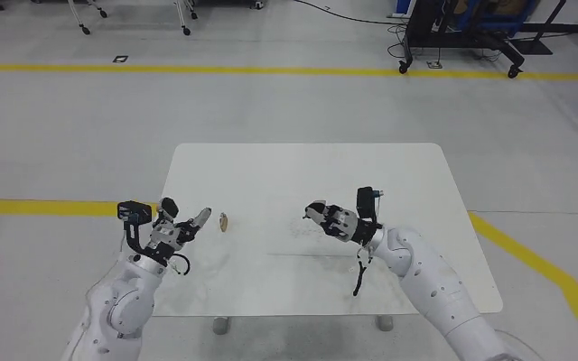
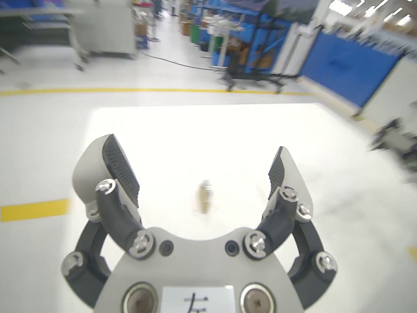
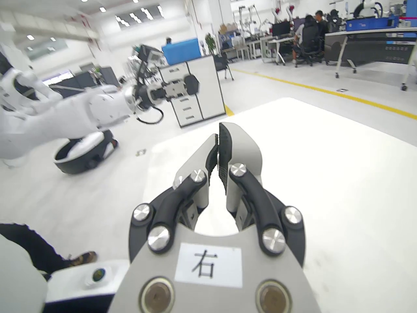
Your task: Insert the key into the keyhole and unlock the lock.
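Observation:
A small brass lock (image 1: pixel 224 221) lies on the white table (image 1: pixel 361 171), left of the middle. My left gripper (image 1: pixel 200 219) sits just left of it, well above the table. In the left wrist view the lock (image 2: pixel 204 197) shows a short way beyond the left gripper (image 2: pixel 195 144), centred in the gap between the open fingers, which do not touch it. My right gripper (image 1: pixel 310 211) hovers over the middle of the table, right of the lock and pointing toward it. In the right wrist view the right gripper (image 3: pixel 219 133) is shut, pads pressed together, with nothing showing between them.
The table top around the lock is bare white, with the near edge (image 1: pixel 298 314) close to both arms. A black cable (image 1: pixel 358 275) hangs off the right forearm. Yellow floor lines (image 1: pixel 271 69) and a black cart (image 1: pixel 470 36) lie far beyond the table.

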Tool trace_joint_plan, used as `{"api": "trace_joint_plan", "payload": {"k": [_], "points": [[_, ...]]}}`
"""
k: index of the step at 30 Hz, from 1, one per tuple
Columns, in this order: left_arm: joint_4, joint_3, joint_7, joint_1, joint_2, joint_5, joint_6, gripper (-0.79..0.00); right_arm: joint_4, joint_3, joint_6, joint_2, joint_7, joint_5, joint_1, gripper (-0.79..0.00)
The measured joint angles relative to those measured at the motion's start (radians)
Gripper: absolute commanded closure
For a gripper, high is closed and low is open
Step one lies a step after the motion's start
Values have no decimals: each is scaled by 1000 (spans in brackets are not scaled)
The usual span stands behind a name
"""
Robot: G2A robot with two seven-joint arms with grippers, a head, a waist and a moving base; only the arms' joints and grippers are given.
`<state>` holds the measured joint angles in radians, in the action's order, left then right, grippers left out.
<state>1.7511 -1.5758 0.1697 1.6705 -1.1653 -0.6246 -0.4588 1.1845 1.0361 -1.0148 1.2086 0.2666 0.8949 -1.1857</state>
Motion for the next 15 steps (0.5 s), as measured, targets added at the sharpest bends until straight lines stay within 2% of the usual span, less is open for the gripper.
{"api": "trace_joint_plan", "payload": {"k": [2, 5, 6, 8, 11, 13, 15], "points": [[-26, 25, 155, -41, 3, 315, -36, -785, -16, -37, 2, 5, -4, -51, 17, 0], [-44, 32, 345, -71, 6, 644, -22, -785, -30, -48, 3, 4, -13, -74, 37, 0], [-44, 32, 366, -70, 6, 705, -21, -785, -31, -47, 3, 4, -13, -73, 38, 0], [-43, 31, 340, -68, 6, 773, -22, -785, -30, -47, 3, 4, -13, -72, 37, 0], [-38, 39, 292, -66, 4, 709, -22, -785, -30, -46, 3, 4, -12, -72, 37, 0], [-38, 73, 320, -69, -1, 687, -30, -785, -30, -47, 3, 4, -12, -72, 37, 0], [-71, 118, 364, -93, -6, 761, -52, -785, -23, -53, 4, 6, -12, -84, 30, 0]]}}
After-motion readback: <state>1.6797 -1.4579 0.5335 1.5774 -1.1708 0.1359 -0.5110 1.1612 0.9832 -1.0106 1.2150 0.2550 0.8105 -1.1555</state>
